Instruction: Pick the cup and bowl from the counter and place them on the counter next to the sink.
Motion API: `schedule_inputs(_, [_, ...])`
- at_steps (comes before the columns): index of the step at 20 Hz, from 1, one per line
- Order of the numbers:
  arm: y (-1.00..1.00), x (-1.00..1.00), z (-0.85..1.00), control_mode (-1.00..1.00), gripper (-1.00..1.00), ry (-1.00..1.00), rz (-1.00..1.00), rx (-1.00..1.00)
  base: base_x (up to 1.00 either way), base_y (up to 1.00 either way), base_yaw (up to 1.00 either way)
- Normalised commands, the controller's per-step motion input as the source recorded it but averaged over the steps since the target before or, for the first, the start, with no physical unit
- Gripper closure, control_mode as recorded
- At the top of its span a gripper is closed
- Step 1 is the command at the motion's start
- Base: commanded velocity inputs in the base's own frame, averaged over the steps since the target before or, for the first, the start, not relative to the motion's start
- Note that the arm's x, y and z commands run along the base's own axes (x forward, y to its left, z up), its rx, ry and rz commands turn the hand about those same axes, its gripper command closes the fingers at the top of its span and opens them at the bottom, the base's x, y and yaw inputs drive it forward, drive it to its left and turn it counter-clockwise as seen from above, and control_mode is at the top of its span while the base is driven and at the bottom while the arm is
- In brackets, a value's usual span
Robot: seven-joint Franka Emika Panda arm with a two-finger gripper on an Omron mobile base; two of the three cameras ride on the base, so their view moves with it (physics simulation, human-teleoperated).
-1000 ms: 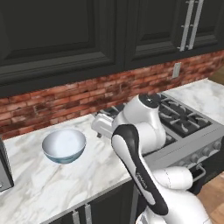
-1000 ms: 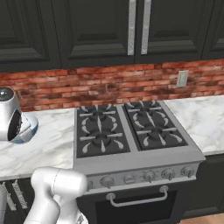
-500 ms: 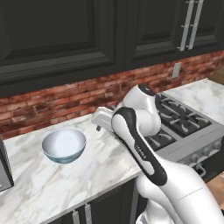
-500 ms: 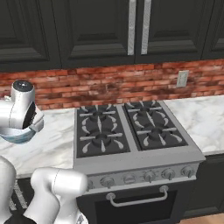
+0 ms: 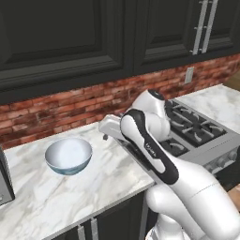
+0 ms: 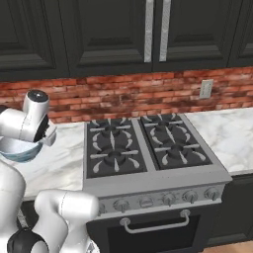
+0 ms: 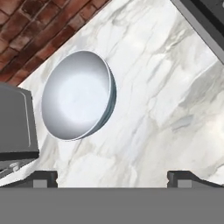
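Note:
The bowl (image 5: 68,155), white inside and pale blue-grey outside, stands upright on the white marble counter (image 5: 108,183), left of the stove. My gripper (image 5: 105,136) hangs just right of the bowl and a little above the counter, apart from it. In the hand view the bowl (image 7: 76,100) lies ahead and to the left of my open gripper (image 7: 114,179), whose two dark fingertips (image 7: 43,178) stand wide apart with only marble between them. From the right base view the bowl (image 6: 17,149) peeks out under my hand. The cup and the sink are out of view.
A black gas stove (image 6: 143,148) adjoins the counter on the right. A grey boxy appliance (image 5: 3,180) stands at the counter's left edge, close to the bowl (image 7: 15,122). A brick wall (image 5: 70,105) and dark upper cabinets back the counter. My own arm (image 5: 150,150) rises over the counter's front edge.
My arm's elbow and upper links have swung up and over toward the stove side. The hand itself has shifted little beside the bowl. The fingers stayed open and the bowl has not moved.

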Motion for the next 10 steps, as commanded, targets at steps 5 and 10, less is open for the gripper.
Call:
schedule_inputs(5, [0.12,0.26,-0.25,-1.00,-1.00,-0.04,0.01,0.00,0.00,0.00,0.00])
schedule_inputs(10, [0.23,0.32,-0.27,-1.00,-1.00,0.00,0.00,0.00,0.00,0.00,0.00])
